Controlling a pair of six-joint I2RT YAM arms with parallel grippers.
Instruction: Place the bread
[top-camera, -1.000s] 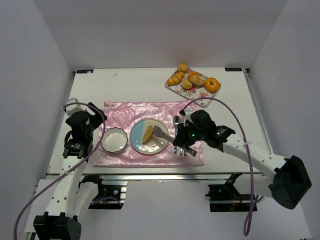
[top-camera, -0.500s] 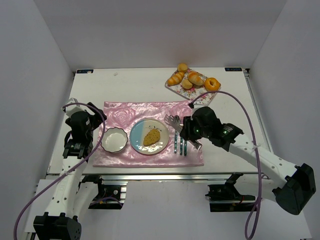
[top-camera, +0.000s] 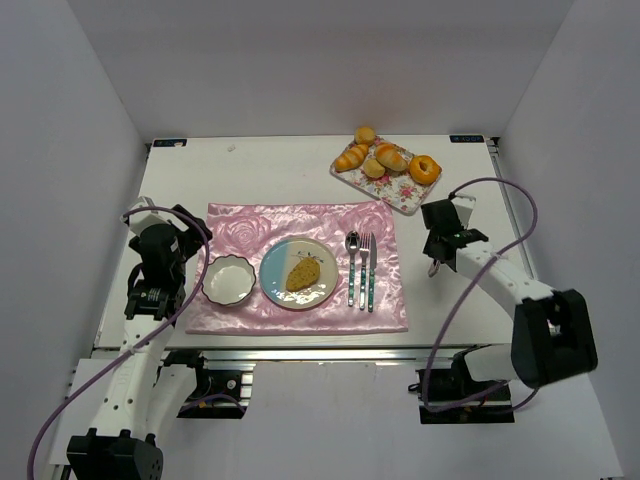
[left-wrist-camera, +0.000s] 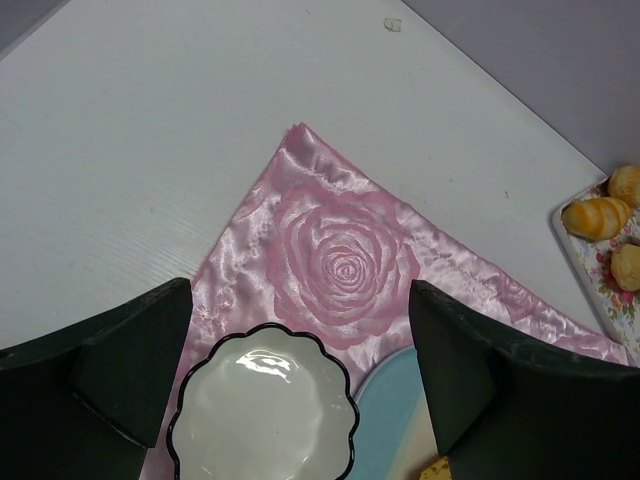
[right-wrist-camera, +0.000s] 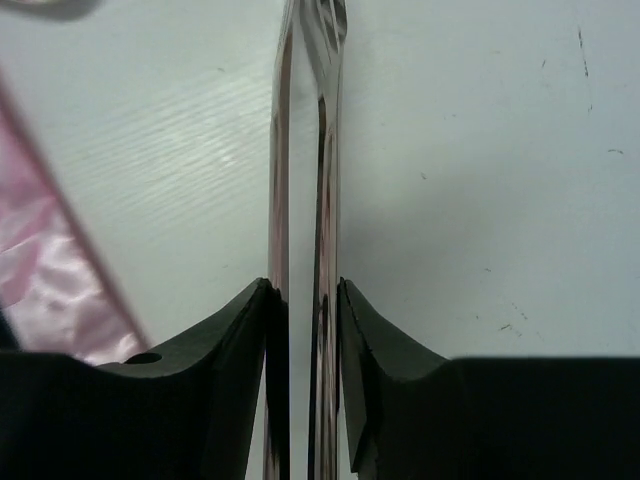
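The bread (top-camera: 303, 272), a flat golden slice, lies on the blue and cream plate (top-camera: 278, 270) on the pink cloth. My right gripper (top-camera: 437, 255) is over bare table right of the cloth, well away from the plate, and is shut on metal tongs (right-wrist-camera: 328, 150), whose two arms run between its jaws (right-wrist-camera: 305, 290). My left gripper (top-camera: 178, 262) is open and empty just left of the white scalloped bowl (top-camera: 228, 279). In the left wrist view the gripper (left-wrist-camera: 300, 290) frames the bowl (left-wrist-camera: 262, 410), and a corner of the bread (left-wrist-camera: 437, 470) shows at the bottom edge.
A spoon (top-camera: 352, 268) and fork (top-camera: 368, 270) lie side by side on the pink cloth (top-camera: 300, 225), right of the plate. A floral tray (top-camera: 405, 192) at the back right holds several rolls and an orange donut (top-camera: 425, 168).
The right gripper has drawn the tongs back from the plate to the right, over bare table. The bread, tilted in the tongs before, now lies flat on the plate. The left arm is unchanged.
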